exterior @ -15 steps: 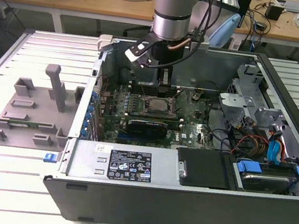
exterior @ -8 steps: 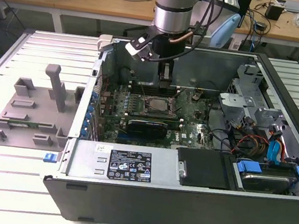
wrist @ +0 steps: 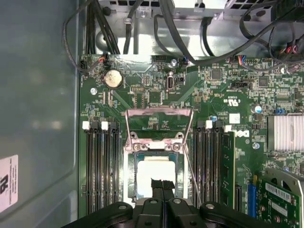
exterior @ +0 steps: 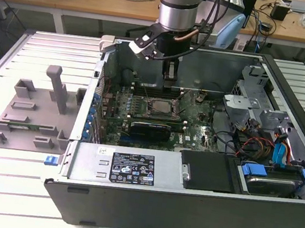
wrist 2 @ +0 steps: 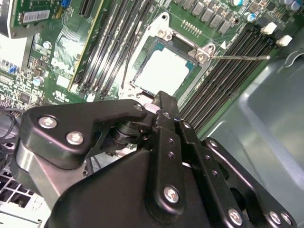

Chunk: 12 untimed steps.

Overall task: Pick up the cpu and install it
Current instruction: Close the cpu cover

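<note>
1. Wooden benches [exterior: 72, 0] strewn with cables line the back of the room. In front stands a table [exterior: 15, 185] of ribbed, pale metal slats.
2. A dark grey steel computer case [exterior: 184, 210] lies open across the table's middle and towards its edge on the exterior view's right.
3. A matte grey plastic tray [exterior: 32, 113] with upright blocks sits just beside the case, near the table's edge on the exterior view's left.
4. A green circuit board [wrist: 142, 95] covers the case floor.
5. The black gripper [wrist: 163, 184] hangs over the board, its jaws apparently pressed together with nothing between them.
6. The metal-framed socket [wrist: 156, 142] has its plate flipped up.
7. The cpu [wrist: 152, 171], small, flat, square and shiny, lies in the socket beneath the fingertips.
</note>
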Available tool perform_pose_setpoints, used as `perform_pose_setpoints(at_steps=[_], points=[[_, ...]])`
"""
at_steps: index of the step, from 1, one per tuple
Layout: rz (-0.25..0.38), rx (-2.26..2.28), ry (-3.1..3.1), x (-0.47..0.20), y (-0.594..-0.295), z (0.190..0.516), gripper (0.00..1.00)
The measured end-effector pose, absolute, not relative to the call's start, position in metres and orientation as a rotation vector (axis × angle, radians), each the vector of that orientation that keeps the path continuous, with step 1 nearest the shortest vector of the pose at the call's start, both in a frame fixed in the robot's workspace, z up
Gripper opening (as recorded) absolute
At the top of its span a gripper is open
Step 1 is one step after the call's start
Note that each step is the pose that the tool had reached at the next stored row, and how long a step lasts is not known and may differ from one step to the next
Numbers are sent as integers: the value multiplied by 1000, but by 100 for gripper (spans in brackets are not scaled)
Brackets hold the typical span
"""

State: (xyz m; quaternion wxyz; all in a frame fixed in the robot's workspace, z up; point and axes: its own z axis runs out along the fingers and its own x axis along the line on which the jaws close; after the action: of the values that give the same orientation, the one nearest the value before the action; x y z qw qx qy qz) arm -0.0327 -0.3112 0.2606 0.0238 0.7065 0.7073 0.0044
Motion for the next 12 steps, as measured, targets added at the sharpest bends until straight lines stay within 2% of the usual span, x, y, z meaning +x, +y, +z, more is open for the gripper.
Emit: perform_pose_setpoints(at_steps=[5,12], points=[[13,2187,2189,-28,-311,261,11],[12,2186,2189,-28,-311,283,11]])
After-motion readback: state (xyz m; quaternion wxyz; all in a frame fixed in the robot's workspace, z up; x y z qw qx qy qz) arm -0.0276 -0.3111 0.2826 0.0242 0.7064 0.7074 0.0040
